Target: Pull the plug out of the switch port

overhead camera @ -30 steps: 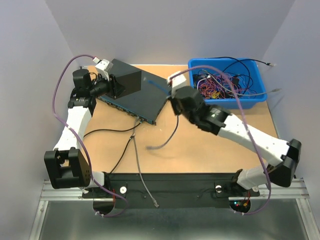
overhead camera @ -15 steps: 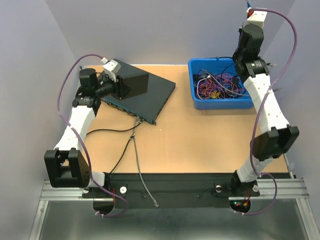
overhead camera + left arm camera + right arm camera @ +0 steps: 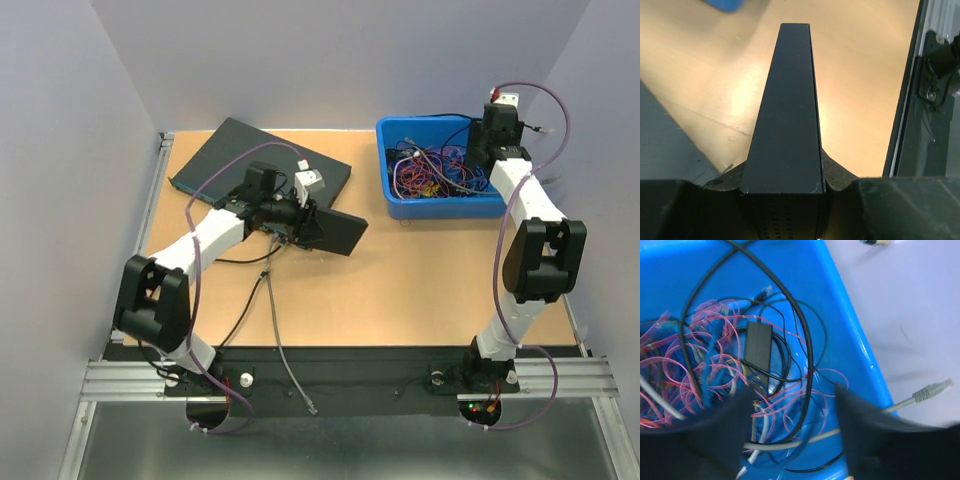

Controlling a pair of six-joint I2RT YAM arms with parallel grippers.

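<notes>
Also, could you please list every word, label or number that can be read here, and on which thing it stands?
None can be read. The flat black network switch, the blue plastic bin and the long black slab show no legible print.

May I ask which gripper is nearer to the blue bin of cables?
Right: the right gripper hovers over the bin; the left gripper is far to its left.

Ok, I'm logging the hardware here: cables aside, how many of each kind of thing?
Robot arms: 2
Network switch: 1
Black box, gripped: 1
Blue bin: 1
Total: 5
</notes>
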